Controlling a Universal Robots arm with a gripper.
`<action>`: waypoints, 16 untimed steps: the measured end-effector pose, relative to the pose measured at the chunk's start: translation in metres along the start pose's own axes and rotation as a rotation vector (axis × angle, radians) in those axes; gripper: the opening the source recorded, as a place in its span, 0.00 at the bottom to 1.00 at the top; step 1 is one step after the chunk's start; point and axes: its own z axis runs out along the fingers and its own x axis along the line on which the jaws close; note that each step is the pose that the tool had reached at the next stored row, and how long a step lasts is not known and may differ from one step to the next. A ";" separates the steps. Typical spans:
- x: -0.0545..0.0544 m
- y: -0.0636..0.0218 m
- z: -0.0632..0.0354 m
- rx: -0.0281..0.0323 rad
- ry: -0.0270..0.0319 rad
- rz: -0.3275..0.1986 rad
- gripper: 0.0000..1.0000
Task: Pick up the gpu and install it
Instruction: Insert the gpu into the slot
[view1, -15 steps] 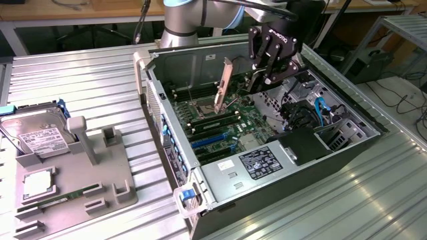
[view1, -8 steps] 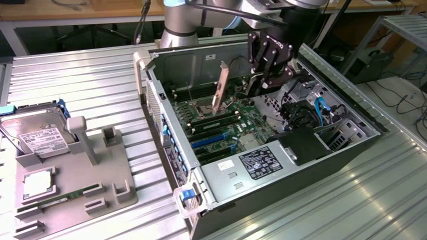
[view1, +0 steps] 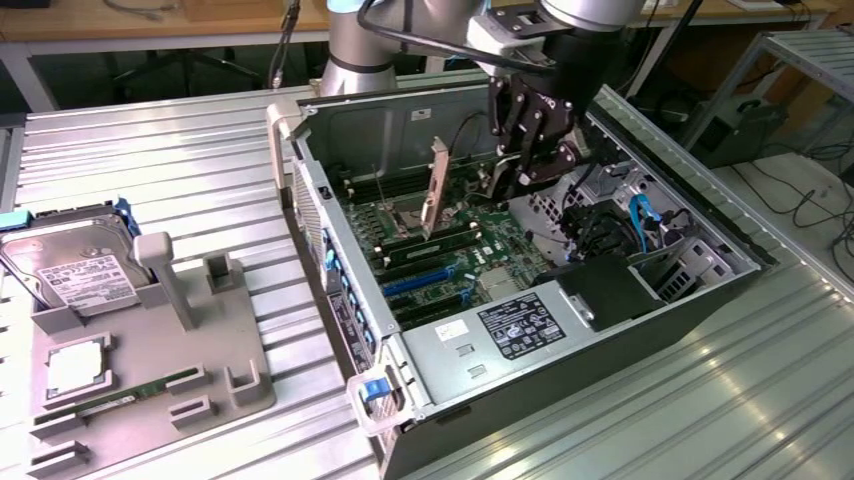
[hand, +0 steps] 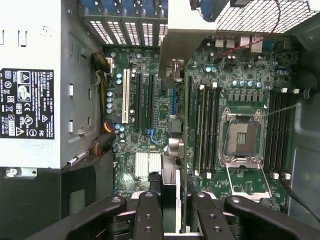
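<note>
Inside, the hand (hand: 170, 210) pinched the card (hand: 171, 75) upright over the motherboard (hand: 240, 100). The computer case (view1: 694, 300) lay open on the desk (view1: 174, 150).

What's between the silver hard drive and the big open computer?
In the exterior view, two grey holder posts stand between the hard drive and computer case.

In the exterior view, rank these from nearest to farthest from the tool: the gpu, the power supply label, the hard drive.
1. gpu, upright inside the case, just beside the tool.
2. Power supply label, lower in the case.
3. Hard drive, outside the case at the exterior view's left.
</note>
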 end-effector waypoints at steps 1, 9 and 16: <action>0.000 0.0016 0.0012 0.0049 0.0003 -0.001 0.27; 0.000 0.0076 0.0084 0.0209 0.0011 -0.001 0.27; 0.000 0.0085 0.0110 0.0360 0.0019 -0.002 0.27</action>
